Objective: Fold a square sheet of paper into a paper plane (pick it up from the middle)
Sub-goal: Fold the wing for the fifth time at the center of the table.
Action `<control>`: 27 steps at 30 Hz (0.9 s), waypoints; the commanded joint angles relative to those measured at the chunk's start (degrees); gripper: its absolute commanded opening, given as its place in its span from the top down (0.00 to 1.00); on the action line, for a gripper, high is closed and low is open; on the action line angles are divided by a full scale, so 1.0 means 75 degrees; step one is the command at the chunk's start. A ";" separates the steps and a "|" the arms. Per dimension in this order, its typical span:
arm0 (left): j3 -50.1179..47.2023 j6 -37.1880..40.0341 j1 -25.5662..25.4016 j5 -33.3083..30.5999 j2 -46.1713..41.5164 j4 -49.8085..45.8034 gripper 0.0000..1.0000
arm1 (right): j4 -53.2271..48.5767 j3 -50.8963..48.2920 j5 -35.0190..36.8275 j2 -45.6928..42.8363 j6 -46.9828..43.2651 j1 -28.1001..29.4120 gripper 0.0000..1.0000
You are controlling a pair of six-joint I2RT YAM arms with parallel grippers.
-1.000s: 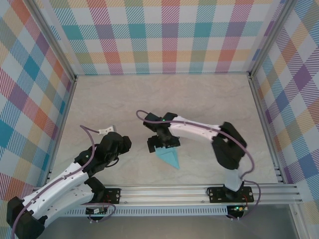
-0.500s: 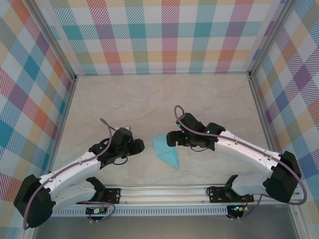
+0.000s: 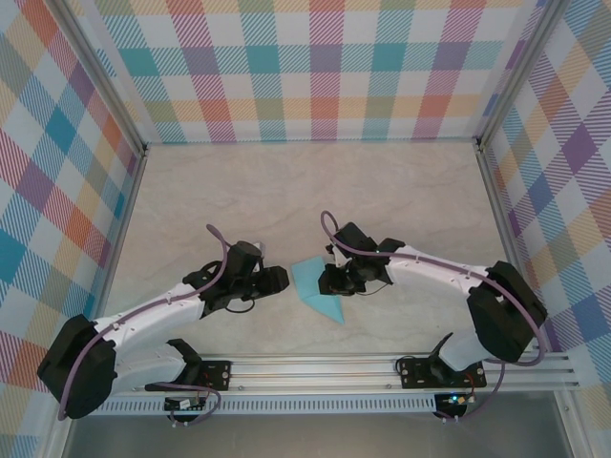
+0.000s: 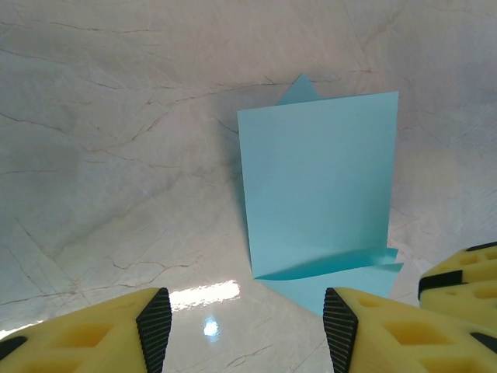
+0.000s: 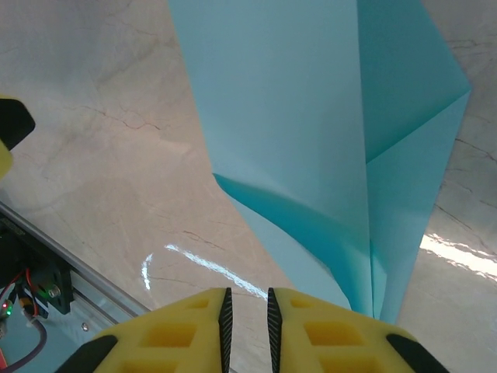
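Observation:
The light blue square sheet of paper (image 3: 315, 286) lies folded on the table as a flat, pointed paper plane shape, its tip towards the near right. In the left wrist view the paper (image 4: 318, 179) shows a raised flap along its near edge. My left gripper (image 3: 279, 279) sits just left of it, low over the table, jaws open (image 4: 247, 326) with bare table between them. My right gripper (image 3: 334, 281) is at the paper's right edge. Its jaws (image 5: 247, 318) are shut to a thin slit, with nothing in them. The paper (image 5: 311, 116) lies just ahead and beside them.
The marble-patterned tabletop (image 3: 286, 200) is walled by checked panels on three sides. An aluminium rail (image 3: 325, 367) with both arm bases runs along the near edge. A right finger (image 4: 466, 287) shows at the left wrist view's lower right.
The right gripper left its place over the paper, came round to its right edge and closed from wide open. The left gripper advanced to the paper's left edge and opened wider.

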 commanded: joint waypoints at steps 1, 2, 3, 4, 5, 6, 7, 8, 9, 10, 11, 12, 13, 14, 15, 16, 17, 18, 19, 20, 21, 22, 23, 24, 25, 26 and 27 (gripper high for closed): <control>0.0062 -0.0100 -0.0022 0.0147 0.0108 0.0193 0.43 | 0.0242 0.0287 -0.0416 0.0300 -0.0043 -0.0032 0.81; 0.0075 -0.0098 -0.0032 0.0156 0.0142 0.0181 0.43 | 0.0204 0.0326 -0.0369 0.0392 -0.0035 -0.0036 0.83; 0.0070 -0.0097 -0.0051 0.0156 0.0166 0.0181 0.43 | 0.0138 0.0350 -0.0273 0.0481 -0.0045 -0.0039 0.84; 0.0072 -0.0109 -0.0064 0.0155 0.0180 0.0193 0.43 | 0.0082 0.0379 -0.0174 0.0539 -0.0071 -0.0045 0.85; 0.0078 -0.0120 -0.0084 0.0147 0.0204 0.0184 0.43 | 0.0010 0.0386 -0.0066 0.0594 -0.0079 -0.0060 0.86; 0.0088 -0.0127 -0.0095 0.0144 0.0225 0.0171 0.43 | 0.0007 0.0357 -0.0059 0.0635 -0.0087 -0.0088 0.87; 0.0100 -0.0108 -0.0107 0.0145 0.0242 0.0169 0.43 | 0.0027 0.0340 -0.0070 0.0649 -0.0091 -0.0105 0.88; 0.0106 -0.0115 -0.0110 0.0138 0.0258 0.0158 0.43 | 0.0017 0.0300 -0.0043 0.0640 -0.0103 -0.0118 0.88; 0.0111 -0.0113 -0.0130 0.0138 0.0280 0.0158 0.43 | 0.0030 0.0273 -0.0024 0.0639 -0.0099 -0.0139 0.88; 0.0105 -0.0117 -0.0135 0.0144 0.0296 0.0168 0.43 | 0.0069 0.0241 -0.0038 0.0644 -0.0101 -0.0156 0.88; 0.0111 -0.0117 -0.0151 0.0144 0.0319 0.0180 0.43 | 0.0083 0.0217 -0.0059 0.0664 -0.0114 -0.0179 0.88; 0.0129 -0.0107 -0.0151 0.0141 0.0357 0.0181 0.43 | 0.0066 0.0200 -0.0037 0.0679 -0.0103 -0.0222 0.89; 0.0146 -0.0100 -0.0167 0.0149 0.0386 0.0178 0.43 | 0.0082 0.0162 -0.0035 0.0697 -0.0117 -0.0261 0.89; 0.0177 -0.0089 -0.0182 0.0156 0.0417 0.0181 0.43 | 0.0147 0.0093 -0.0075 0.0710 -0.0126 -0.0327 0.89; 0.0192 -0.0084 -0.0195 0.0139 0.0439 0.0181 0.43 | 0.0196 0.0040 -0.0103 0.0709 -0.0127 -0.0385 0.89; 0.0224 -0.0076 -0.0207 0.0143 0.0480 0.0181 0.43 | 0.0271 -0.0036 -0.0115 0.0709 -0.0128 -0.0466 0.89; 0.0251 -0.0071 -0.0226 0.0141 0.0521 0.0182 0.43 | 0.0357 -0.0107 -0.0197 0.0725 -0.0127 -0.0532 0.89; 0.0286 -0.0055 -0.0248 0.0138 0.0550 0.0193 0.44 | 0.0441 -0.0151 -0.0306 0.0759 -0.0131 -0.0585 0.89; 0.0325 -0.0047 -0.0263 0.0143 0.0614 0.0193 0.44 | 0.0566 -0.0193 -0.0442 0.0801 -0.0132 -0.0627 0.89; 0.0343 -0.0036 -0.0293 0.0144 0.0664 0.0204 0.44 | 0.0654 -0.0216 -0.0545 0.0857 -0.0130 -0.0643 0.90; 0.0375 -0.0035 -0.0303 0.0144 0.0701 0.0204 0.44 | 0.0685 -0.0235 -0.0585 0.0902 -0.0136 -0.0638 0.90; 0.0391 -0.0029 -0.0326 0.0144 0.0758 0.0204 0.44 | 0.0719 -0.0255 -0.0576 0.0955 -0.0149 -0.0643 0.89; 0.0410 -0.0034 -0.0353 0.0131 0.0793 0.0216 0.44 | 0.0724 -0.0279 -0.0532 0.1019 -0.0131 -0.0653 0.89; 0.0426 -0.0034 -0.0377 0.0107 0.0831 0.0228 0.44 | 0.0722 -0.0301 -0.0486 0.1083 -0.0130 -0.0677 0.90; 0.0434 -0.0035 -0.0409 0.0101 0.0868 0.0239 0.44 | 0.0741 -0.0353 -0.0448 0.1127 -0.0127 -0.0719 0.90; 0.0445 -0.0034 -0.0422 0.0109 0.0893 0.0262 0.44 | 0.0819 -0.0434 -0.0459 0.1160 -0.0093 -0.0772 0.90; 0.0462 -0.0035 -0.0455 0.0106 0.0916 0.0257 0.44 | 0.0903 -0.0496 -0.0508 0.1175 -0.0084 -0.0818 0.90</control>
